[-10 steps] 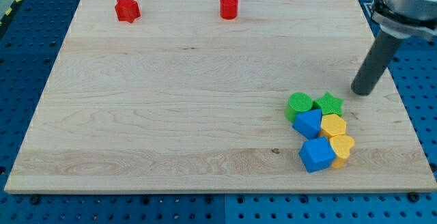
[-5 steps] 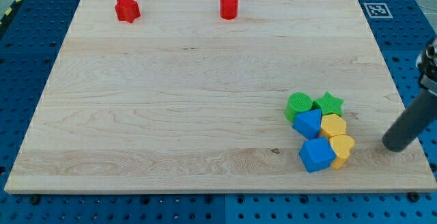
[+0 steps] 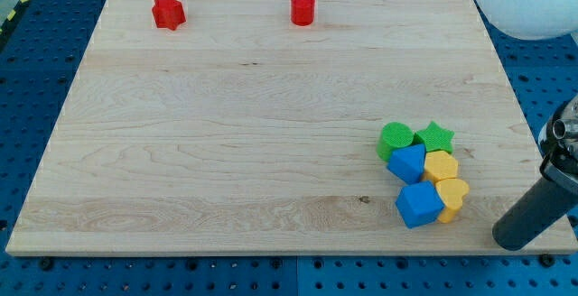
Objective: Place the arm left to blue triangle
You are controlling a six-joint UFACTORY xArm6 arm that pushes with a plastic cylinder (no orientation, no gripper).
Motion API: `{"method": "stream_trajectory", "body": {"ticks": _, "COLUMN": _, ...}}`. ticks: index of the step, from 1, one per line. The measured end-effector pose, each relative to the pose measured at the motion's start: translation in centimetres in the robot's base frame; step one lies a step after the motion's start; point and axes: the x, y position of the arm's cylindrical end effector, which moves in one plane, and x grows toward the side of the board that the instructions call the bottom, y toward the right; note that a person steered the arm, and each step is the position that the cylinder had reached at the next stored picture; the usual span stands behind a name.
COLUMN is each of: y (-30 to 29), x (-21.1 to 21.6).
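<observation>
Blue triangle (image 3: 407,163) sits in the cluster at the board's lower right, touching the green cylinder (image 3: 394,140) above-left, yellow block (image 3: 442,166) on its right, blue cube (image 3: 418,205) just below. Green star (image 3: 435,137) is beside the cylinder at the cluster's top, yellow heart (image 3: 452,194) right of the cube. My tip (image 3: 508,239) is down at the board's bottom right corner, well right of and below the cluster, touching no block; it's a bare rod, nothing to open or close, pushing nothing. Red star (image 3: 168,12) and red cylinder (image 3: 302,9) sit apart near the top edge, far from the rest. Surface is a light wooden board (image 3: 226,134) on a blue perforated table (image 3: 542,88). White rounded body (image 3: 524,3) at the view's top right.
</observation>
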Motion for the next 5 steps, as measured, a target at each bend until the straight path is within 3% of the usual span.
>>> {"method": "stream_trajectory", "body": {"ticks": 5, "y": -3.6, "x": 0.0}}
